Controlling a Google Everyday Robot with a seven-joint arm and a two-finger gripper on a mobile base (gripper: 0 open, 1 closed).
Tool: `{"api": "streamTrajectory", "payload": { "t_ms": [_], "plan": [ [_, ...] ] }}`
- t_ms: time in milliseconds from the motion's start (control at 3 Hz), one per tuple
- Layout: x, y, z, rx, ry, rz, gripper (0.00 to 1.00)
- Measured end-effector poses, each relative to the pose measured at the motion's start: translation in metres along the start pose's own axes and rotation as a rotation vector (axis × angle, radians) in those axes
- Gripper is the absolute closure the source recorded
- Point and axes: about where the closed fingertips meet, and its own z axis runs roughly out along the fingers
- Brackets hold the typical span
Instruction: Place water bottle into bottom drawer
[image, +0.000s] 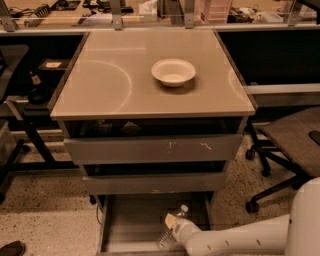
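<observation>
The water bottle is clear with a white cap and leans tilted inside the open bottom drawer, cap pointing up and to the right, its base low near the drawer floor. My gripper comes in from the lower right on a white arm and is shut on the water bottle around its upper part. The two upper drawers above are partly open, with scuffed grey fronts.
A white bowl sits on the tan cabinet top. An office chair stands to the right of the cabinet. A desk frame and dark clutter are at the left. A shoe shows at the bottom left.
</observation>
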Motion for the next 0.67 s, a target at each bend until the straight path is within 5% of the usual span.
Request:
{"api": "streamTrajectory", "payload": {
  "t_ms": [667],
  "plan": [
    [-0.004,-0.019,0.044,-0.054,-0.01,0.113,1.0]
  ]
}}
